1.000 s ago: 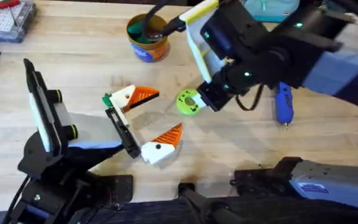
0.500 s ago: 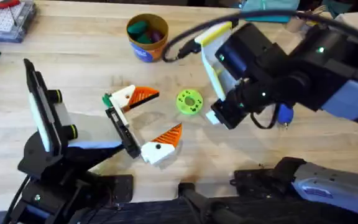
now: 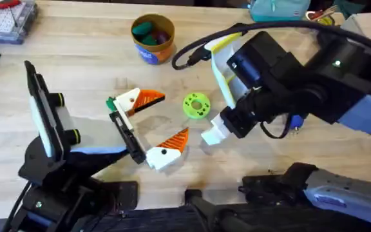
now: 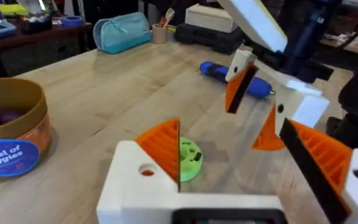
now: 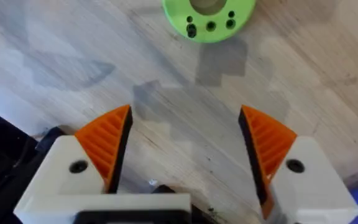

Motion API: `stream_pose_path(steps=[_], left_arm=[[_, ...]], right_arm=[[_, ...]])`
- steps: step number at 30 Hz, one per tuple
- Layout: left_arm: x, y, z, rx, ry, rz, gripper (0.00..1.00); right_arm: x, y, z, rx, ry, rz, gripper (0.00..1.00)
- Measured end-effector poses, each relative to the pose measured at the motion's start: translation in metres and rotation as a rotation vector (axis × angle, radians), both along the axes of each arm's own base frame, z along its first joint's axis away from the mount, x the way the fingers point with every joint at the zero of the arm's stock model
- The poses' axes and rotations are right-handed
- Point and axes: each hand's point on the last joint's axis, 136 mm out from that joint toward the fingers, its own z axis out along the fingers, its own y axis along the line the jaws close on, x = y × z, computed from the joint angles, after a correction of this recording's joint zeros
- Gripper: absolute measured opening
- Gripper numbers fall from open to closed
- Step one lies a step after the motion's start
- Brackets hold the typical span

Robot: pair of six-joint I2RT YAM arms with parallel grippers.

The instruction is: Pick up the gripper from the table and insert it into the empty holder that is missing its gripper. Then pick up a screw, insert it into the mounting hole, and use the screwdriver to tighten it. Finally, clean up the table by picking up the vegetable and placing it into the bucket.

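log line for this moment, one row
left gripper: open, empty, parked | right gripper: open, empty, above table short of vegetable | vegetable: flat on table | bucket: holds other pieces | screwdriver: lying on table

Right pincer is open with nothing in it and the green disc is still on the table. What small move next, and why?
Probably ease the right pincer forward until the vegetable sits between its orange pads, then lower and close. Its jaws are open and empty, and the disc lies flat on the table just beyond them, not yet in the bucket.

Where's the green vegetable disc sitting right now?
In the overhead view the vegetable lies flat on the table near the middle, between the open left gripper and the open right gripper, below the bucket.
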Motion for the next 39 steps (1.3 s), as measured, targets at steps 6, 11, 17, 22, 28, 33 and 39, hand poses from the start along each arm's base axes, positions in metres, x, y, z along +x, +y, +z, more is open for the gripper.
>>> stream_pose_path(steps=[6, 11, 17, 22, 28, 33, 39], left_arm=[[0.000, 0.000, 0.000, 0.000, 0.000, 0.000, 0.995], [0.000, 0.000, 0.000, 0.000, 0.000, 0.000, 0.995], [0.000, 0.000, 0.000, 0.000, 0.000, 0.000, 0.995], [0.000, 0.000, 0.000, 0.000, 0.000, 0.000, 0.995], [0.000, 0.000, 0.000, 0.000, 0.000, 0.000, 0.995], [0.000, 0.000, 0.000, 0.000, 0.000, 0.000, 0.995], [0.000, 0.000, 0.000, 0.000, 0.000, 0.000, 0.995]], right_arm=[[0.005, 0.005, -0.013, 0.030, -0.029, 0.001, 0.995], [0.013, 0.012, -0.024, 0.053, -0.057, 0.001, 0.995], [0.027, 0.023, -0.031, 0.073, -0.081, -0.002, 0.995], [0.033, 0.027, -0.031, 0.080, -0.098, -0.004, 0.956], [0.033, 0.025, -0.040, 0.055, -0.075, -0.008, 0.895], [0.037, 0.029, -0.041, 0.043, -0.060, -0.009, 0.856], [0.044, 0.034, -0.042, 0.038, -0.054, -0.008, 0.741]])
